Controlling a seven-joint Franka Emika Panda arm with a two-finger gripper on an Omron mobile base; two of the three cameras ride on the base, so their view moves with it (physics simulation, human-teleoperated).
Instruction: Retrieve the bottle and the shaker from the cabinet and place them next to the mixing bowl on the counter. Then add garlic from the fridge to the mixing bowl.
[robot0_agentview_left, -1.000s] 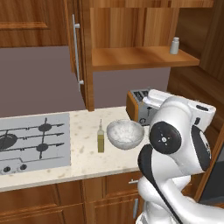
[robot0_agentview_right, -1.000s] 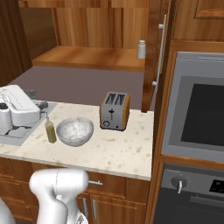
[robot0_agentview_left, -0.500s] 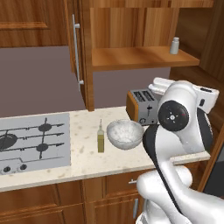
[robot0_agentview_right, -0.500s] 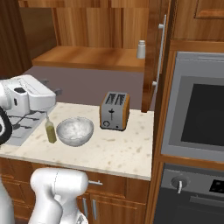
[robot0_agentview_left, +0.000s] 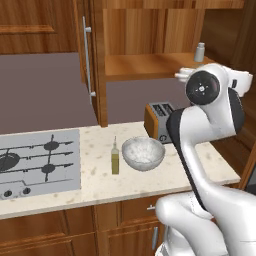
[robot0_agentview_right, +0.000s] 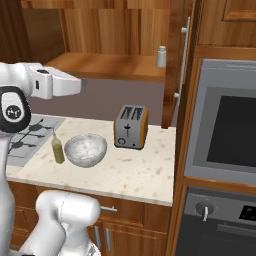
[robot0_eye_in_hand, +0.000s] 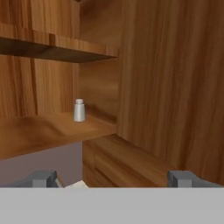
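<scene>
Shaker (robot0_eye_in_hand: 79, 110) alone on the cabinet (robot0_agentview_left: 150, 65) shelf, gripper (robot0_eye_in_hand: 113, 178) wide apart near it, toaster (robot0_agentview_right: 131, 127), mixing bowl (robot0_agentview_right: 85, 149) and bottle (robot0_agentview_right: 58, 148) far below the shaker.

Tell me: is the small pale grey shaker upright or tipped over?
Upright. The small pale grey shaker stands on its base on the wooden cabinet shelf, rounded top up.

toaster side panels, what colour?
Orange-brown on the toaster, with a silver front; clearest in the right base view.
</scene>
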